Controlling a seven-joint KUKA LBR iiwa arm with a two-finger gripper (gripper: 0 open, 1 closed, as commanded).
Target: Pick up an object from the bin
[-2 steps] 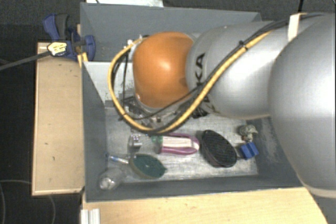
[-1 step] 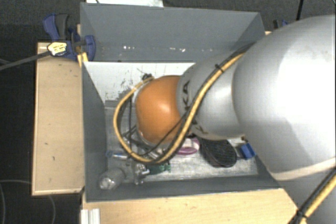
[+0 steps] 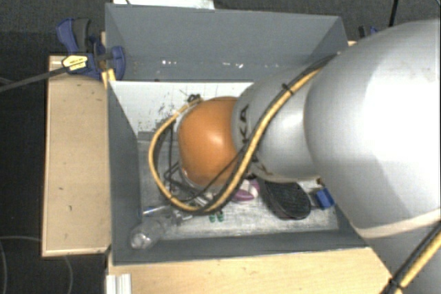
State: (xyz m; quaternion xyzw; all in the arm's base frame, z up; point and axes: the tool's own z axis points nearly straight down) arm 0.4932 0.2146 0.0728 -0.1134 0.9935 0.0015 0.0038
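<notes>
My gripper (image 3: 187, 197) is low in the bin's front left part, mostly hidden under the arm's orange cover. A clear plastic bottle (image 3: 146, 233) lies in the front left corner, just below and left of the gripper. A small green thing (image 3: 217, 217) sits on the floor right beside the gripper. A pink and purple object (image 3: 245, 193) peeks out from under the arm, to the gripper's right. What lies directly under the gripper is hidden.
A black round ribbed object (image 3: 288, 200) and a blue piece (image 3: 322, 200) lie in the front right part of the bin. The big arm, with its orange cover and looped yellow cable, hides the bin's middle and right side.
</notes>
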